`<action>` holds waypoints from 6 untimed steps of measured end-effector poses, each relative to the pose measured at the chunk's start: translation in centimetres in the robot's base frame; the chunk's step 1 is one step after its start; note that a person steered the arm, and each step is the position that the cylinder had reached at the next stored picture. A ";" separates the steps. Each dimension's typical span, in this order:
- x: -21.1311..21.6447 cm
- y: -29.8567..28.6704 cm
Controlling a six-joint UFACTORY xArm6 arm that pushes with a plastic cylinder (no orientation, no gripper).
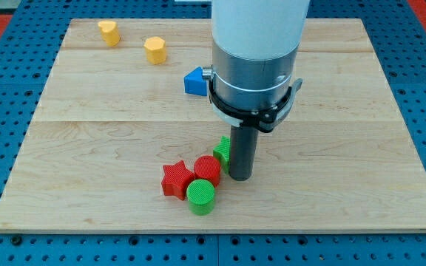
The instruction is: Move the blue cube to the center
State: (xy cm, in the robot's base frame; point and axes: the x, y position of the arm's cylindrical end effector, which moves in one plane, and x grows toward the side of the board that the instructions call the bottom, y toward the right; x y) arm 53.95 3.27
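White-and-grey arm point(256, 44), dark rod point(241, 151)

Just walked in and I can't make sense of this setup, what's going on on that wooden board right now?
A robot arm with a dark rod is pushing small blocks around a wooden board; its job is to bring the blue block to the center. My tip sits low on the board beside a green block, near a red cylinder, a red star and a green cylinder. The blue block is above, partly behind the arm. Two yellow blocks sit toward the view's top left.
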 end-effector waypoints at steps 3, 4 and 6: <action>-8.9 7.0; -9.6 3.4; -11.0 -1.2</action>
